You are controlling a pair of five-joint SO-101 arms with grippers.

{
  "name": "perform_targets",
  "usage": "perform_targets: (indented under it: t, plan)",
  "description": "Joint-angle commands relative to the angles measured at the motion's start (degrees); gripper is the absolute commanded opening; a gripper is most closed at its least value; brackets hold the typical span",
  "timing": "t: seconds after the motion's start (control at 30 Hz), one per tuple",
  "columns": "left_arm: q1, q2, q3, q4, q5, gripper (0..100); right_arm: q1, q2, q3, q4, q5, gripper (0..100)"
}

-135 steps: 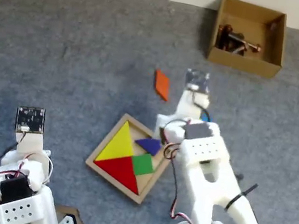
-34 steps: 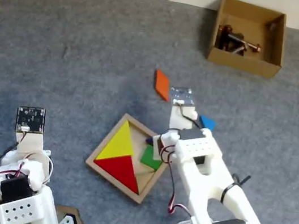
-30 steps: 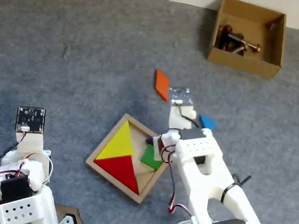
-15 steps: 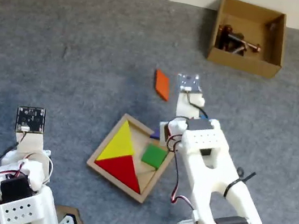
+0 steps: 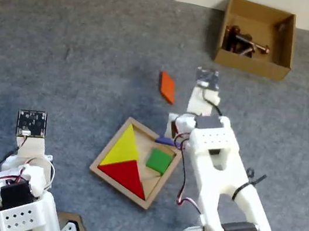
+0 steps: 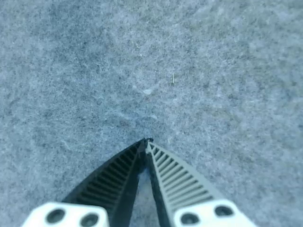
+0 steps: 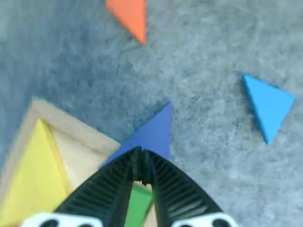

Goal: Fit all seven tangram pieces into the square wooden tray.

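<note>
Though clenched, gripping nothing: right gripper (image 7: 141,150) tips at dark blue triangle (image 7: 154,132) by rim of square wooden tray (image 7: 78,153).
Yellow triangle (image 5: 120,148), red triangle (image 5: 126,175), green square (image 5: 159,160) in tray; left gripper (image 6: 147,141) clenched over carpet (image 6: 142,56).

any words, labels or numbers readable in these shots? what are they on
None can be read.
The tray and the cardboard box show no print I can make out.
The pieces, such as the yellow triangle and the orange piece, are plain colour.
</note>
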Motion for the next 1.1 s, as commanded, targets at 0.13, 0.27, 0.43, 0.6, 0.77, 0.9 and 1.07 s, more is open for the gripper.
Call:
perform_targets:
  t: [0.13,0.27,0.43,0.6,0.77,0.9,1.07]
  plan:
    - [0.8,-0.3,1.2,0.3,0.5,1,0.3,9.6,-11.7,7.4,-9.5,0.9]
    - [0.8,-0.3,1.2,0.3,0.5,1,0.4,16.0,-14.0,7.6,-10.1,0.9]
    - [0.8,-0.3,1.2,0.3,0.5,1,0.7,17.0,-14.5,7.6,-9.8,0.9]
    - [0.8,-0.3,1.2,0.3,0.5,1,0.7,17.1,-14.6,7.4,-7.2,0.9]
    - [0.8,-0.3,1.2,0.3,0.5,1,1.0,17.2,-14.7,7.3,-4.4,0.9]
    - [0.8,-0.3,1.2,0.3,0.5,1,3.3,17.2,-14.7,7.3,-1.3,0.9]
    - [0.8,-0.3,1.2,0.3,0.5,1,7.4,17.2,-14.9,7.3,1.8,0.9]
